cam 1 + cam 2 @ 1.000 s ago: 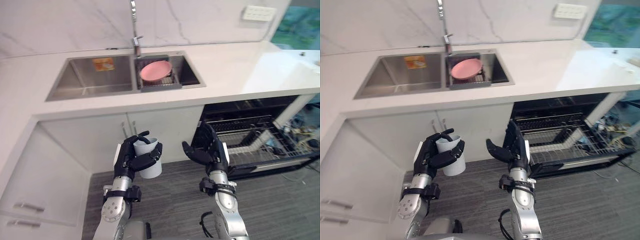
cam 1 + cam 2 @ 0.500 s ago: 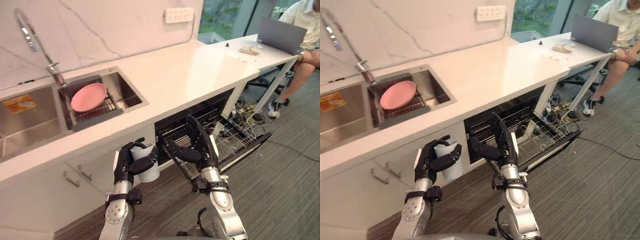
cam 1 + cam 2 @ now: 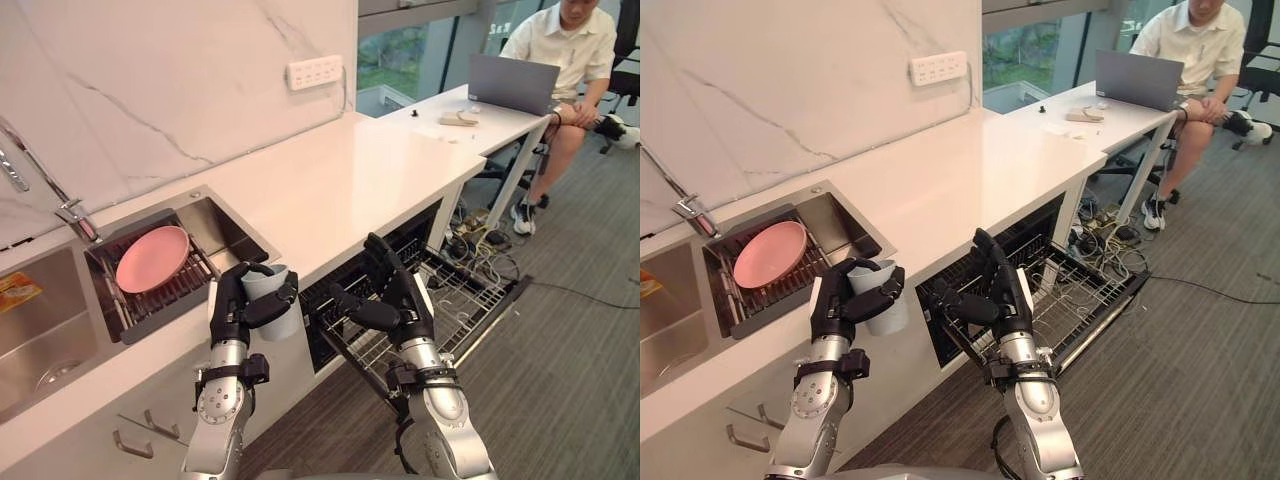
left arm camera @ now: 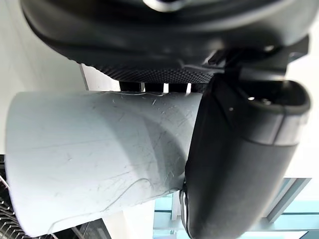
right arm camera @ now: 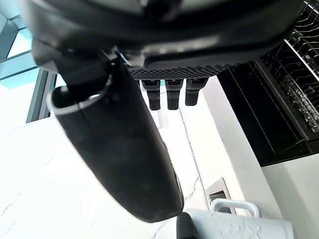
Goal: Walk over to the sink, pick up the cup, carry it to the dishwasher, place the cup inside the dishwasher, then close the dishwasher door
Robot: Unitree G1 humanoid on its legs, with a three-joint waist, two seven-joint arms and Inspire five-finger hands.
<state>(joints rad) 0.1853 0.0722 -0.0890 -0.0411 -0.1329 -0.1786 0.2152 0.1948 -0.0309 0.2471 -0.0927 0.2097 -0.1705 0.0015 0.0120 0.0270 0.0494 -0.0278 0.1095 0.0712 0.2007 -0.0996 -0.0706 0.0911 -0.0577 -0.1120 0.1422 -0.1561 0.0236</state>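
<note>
A pale grey cup (image 3: 276,302) is held upright in my left hand (image 3: 232,308), whose fingers and thumb curl round its body (image 4: 94,164). It hangs in front of the white counter (image 3: 350,180), just right of the sink (image 3: 60,310). My right hand (image 3: 397,300) is open with straight fingers, raised before the open dishwasher (image 3: 440,300). The dishwasher's door is down and its wire rack (image 3: 1080,295) is pulled out. The cup's handle (image 5: 239,205) shows in the right wrist view.
A pink plate (image 3: 152,258) lies on a rack in the sink's right basin by the tap (image 3: 70,212). A person (image 3: 560,50) sits at a laptop (image 3: 512,84) at the counter's far right end. Cables lie on the floor by the dishwasher.
The camera has swung right, bringing the counter's far end and the person into view. My left hand keeps the cup and both hands sit a little higher before the dishwasher.
</note>
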